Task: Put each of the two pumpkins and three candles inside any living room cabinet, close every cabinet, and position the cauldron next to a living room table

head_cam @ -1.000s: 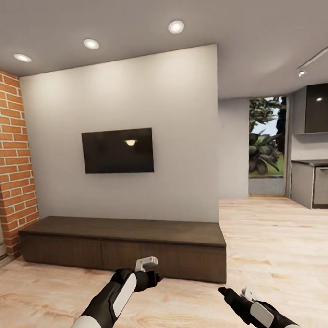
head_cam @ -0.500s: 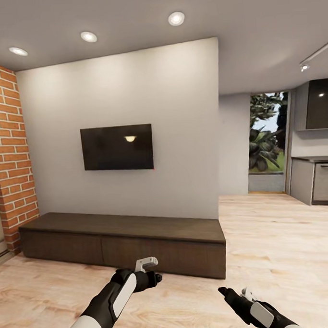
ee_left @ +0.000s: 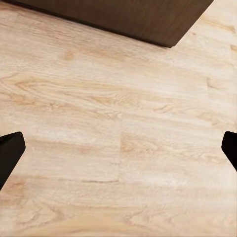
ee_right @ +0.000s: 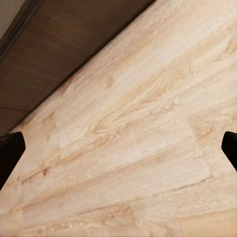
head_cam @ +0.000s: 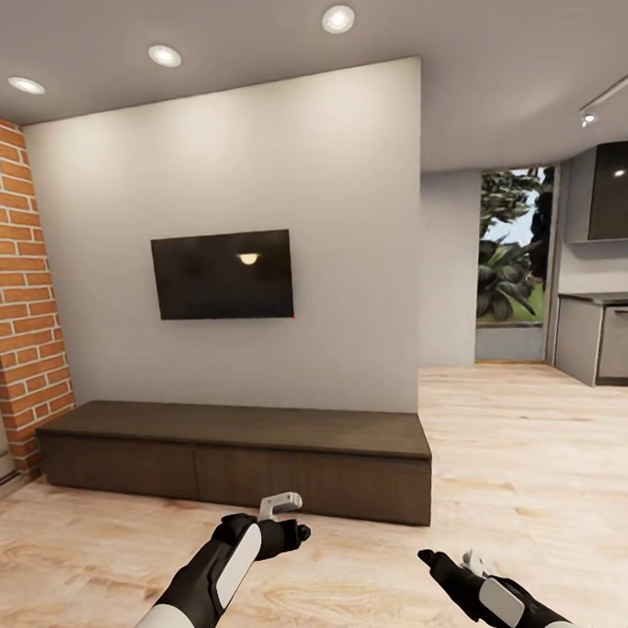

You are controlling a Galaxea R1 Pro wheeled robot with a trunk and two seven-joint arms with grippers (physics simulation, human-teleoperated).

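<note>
The cabinet [head_cam: 234, 454] is standing against the pale wall, below a wall-mounted television [head_cam: 223, 276]; its drawer fronts are sitting flush and its top is bare. No writing or brand is legible anywhere. The left claw [head_cam: 290, 522] is hanging released over the wooden floor [head_cam: 534, 468] just in front of the cabinet, its black fingertips [ee_left: 10, 153] standing wide apart with nothing between them. The right claw [head_cam: 436, 560] is hovering lower, nearer the camera, likewise released and grasping nothing, its wrist view facing floorboards and the cabinet's dark front [ee_right: 64, 64]. Grey kitchen units [head_cam: 603, 340] are showing at far right, beside a window.
</note>
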